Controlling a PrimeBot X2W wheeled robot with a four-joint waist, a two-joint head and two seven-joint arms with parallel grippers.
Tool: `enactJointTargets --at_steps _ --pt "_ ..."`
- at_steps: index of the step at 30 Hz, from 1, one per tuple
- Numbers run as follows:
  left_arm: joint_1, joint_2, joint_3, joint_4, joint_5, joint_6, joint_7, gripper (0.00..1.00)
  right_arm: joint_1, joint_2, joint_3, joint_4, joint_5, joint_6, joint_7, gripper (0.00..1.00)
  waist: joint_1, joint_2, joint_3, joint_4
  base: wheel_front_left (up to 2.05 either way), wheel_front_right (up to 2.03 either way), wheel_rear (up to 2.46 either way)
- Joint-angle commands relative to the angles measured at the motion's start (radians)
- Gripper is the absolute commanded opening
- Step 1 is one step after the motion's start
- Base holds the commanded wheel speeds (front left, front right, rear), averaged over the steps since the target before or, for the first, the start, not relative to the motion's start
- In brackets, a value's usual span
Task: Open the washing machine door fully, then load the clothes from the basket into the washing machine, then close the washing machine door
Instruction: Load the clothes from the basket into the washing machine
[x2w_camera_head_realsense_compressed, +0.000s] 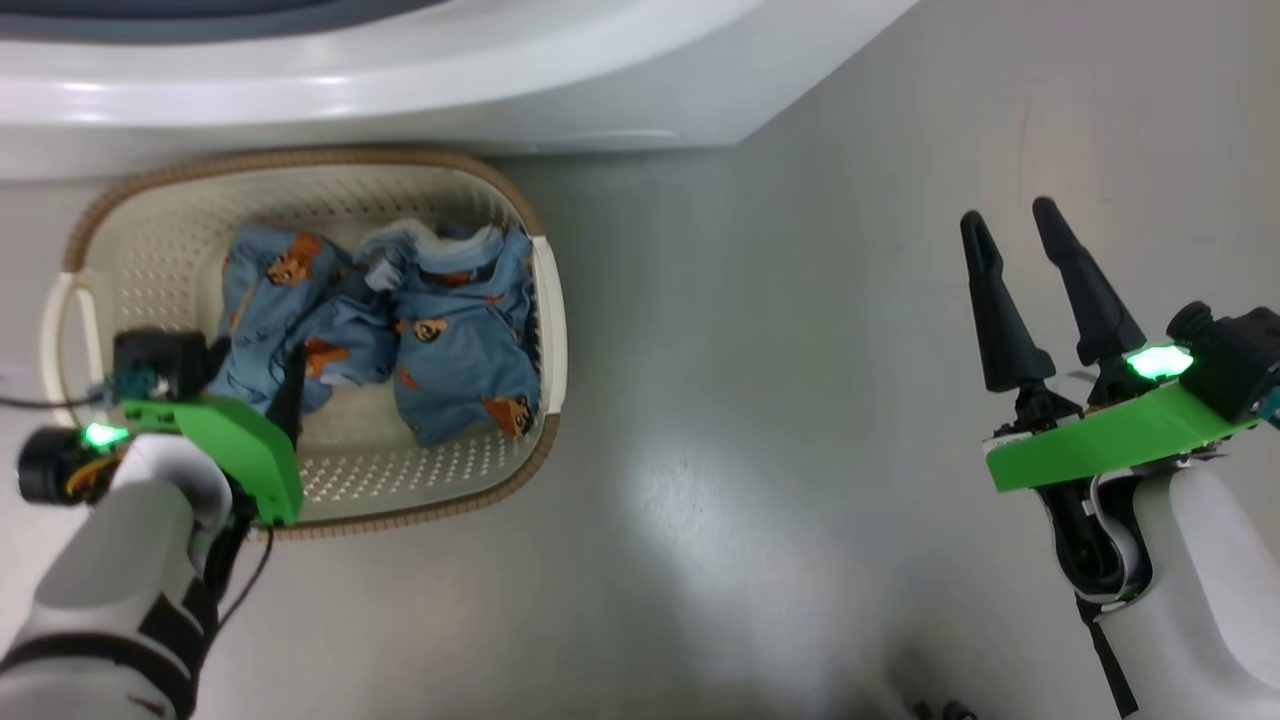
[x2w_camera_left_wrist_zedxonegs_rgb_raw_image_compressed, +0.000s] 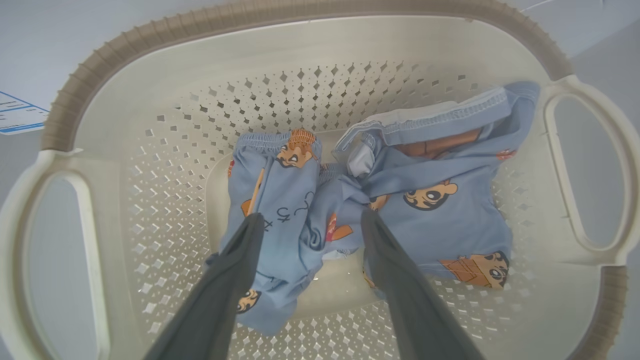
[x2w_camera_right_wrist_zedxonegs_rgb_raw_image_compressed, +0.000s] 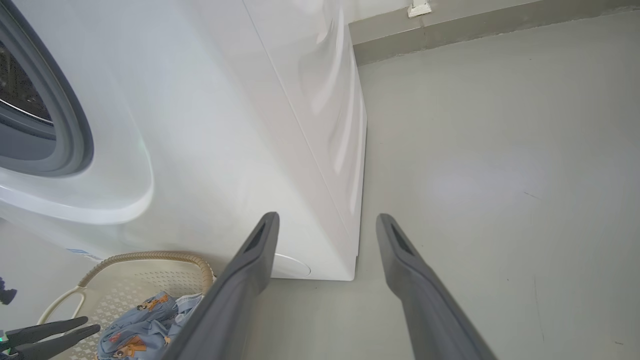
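Washer (x2w_camera_right_wrist_zedxonegs_rgb_raw_image_compressed: 225, 125): seen ahead and left of the right tool (x2w_camera_right_wrist_zedxonegs_rgb_raw_image_compressed: 326, 217); drum mouth (x2w_camera_right_wrist_zedxonegs_rgb_raw_image_compressed: 20, 100) uncovered.
Basket (x2w_camera_head_realsense_compressed: 552, 300): set on the floor (x2w_camera_head_realsense_compressed: 800, 400) just beside the washer, under the left tool (x2w_camera_left_wrist_zedxonegs_rgb_raw_image_compressed: 311, 216).
Clothes (x2w_camera_left_wrist_zedxonegs_rgb_raw_image_compressed: 440, 210): two crumpled pieces lying in the basket, both below the left tool's spread fingers (x2w_camera_left_wrist_zedxonegs_rgb_raw_image_compressed: 235, 280).
Clothes are judged light, limp and not fragile. A thick central fold is best pinched, since thin edges may slip.
Right tool: fingers apart, nothing held, over bare floor.

In basket (x2w_camera_head_realsense_compressed: 150, 262): clothes (x2w_camera_head_realsense_compressed: 452, 345); left hand (x2w_camera_head_realsense_compressed: 272, 388) over them.
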Motion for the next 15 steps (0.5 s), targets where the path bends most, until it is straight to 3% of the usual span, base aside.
enactJointTargets --at_steps 1,15 --pt "-0.015 0.04 0.006 0.011 -0.012 -0.001 0.001 1.0 0.012 -0.004 0.02 -0.029 -0.019 0.002 -0.012 1.0 -0.0001 0.0 0.041 0.001 0.0 0.0 0.0" --pt "-0.131 0.049 -0.11 0.106 -0.062 -0.001 0.076 1.0 -0.022 -0.016 0.028 -0.059 -0.024 0.002 -0.012 1.0 -0.0001 0.0 0.117 -0.008 0.0 0.0 0.0"
